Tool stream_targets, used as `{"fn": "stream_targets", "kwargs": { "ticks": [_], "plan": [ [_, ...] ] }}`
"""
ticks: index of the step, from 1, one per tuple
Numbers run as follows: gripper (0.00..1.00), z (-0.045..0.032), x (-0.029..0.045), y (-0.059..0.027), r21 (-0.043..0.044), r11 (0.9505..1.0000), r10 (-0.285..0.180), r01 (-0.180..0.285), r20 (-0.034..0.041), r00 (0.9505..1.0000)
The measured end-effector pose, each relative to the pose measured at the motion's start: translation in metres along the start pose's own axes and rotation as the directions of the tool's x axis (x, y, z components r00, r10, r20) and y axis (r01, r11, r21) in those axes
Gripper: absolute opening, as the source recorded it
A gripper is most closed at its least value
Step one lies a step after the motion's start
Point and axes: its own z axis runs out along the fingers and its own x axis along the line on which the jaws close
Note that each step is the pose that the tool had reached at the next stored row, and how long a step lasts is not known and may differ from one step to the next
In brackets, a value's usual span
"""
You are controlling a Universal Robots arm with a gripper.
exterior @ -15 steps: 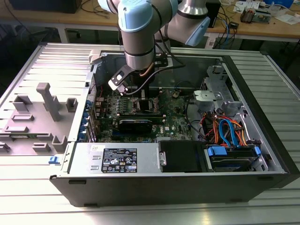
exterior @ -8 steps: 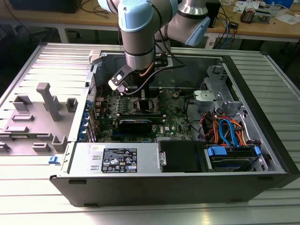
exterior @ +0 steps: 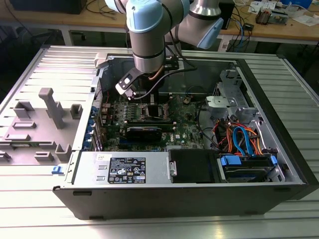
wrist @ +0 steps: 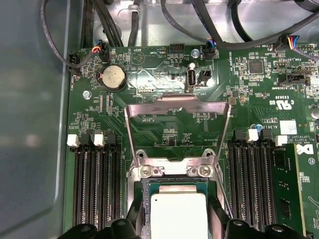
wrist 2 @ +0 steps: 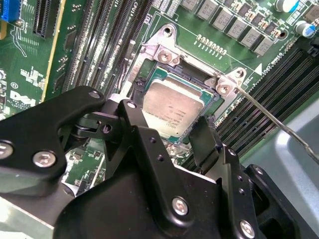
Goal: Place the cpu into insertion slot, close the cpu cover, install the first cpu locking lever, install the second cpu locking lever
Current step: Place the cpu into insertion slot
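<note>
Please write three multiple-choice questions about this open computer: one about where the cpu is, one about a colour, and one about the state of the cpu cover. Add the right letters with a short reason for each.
1. Where does the cpu lie?
A) in the insertion slot
B) on the grey tray beside the case
C) on the power supply

2. What colour is the circuit board?
A) blue
B) green
C) red

3. How does the cpu cover stand?
A) shut over the chip
B) swung open, away from the chip
C) taken off the board

Answers: 1 A, both wrist views show the chip seated within the socket rim. 2 B, the board is green around the socket. 3 B, the frame lies back and the chip's top is bare.
</note>
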Motion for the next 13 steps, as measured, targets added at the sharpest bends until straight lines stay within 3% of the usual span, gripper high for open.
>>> {"fn": "stream_targets", "kwargs": {
  "ticks": [13],
  "plan": [
    [0.61,-0.002,0.0007,0.0024,0.0003,1.0,0.005,-0.005,0.0016,1.0]
  ]
}}
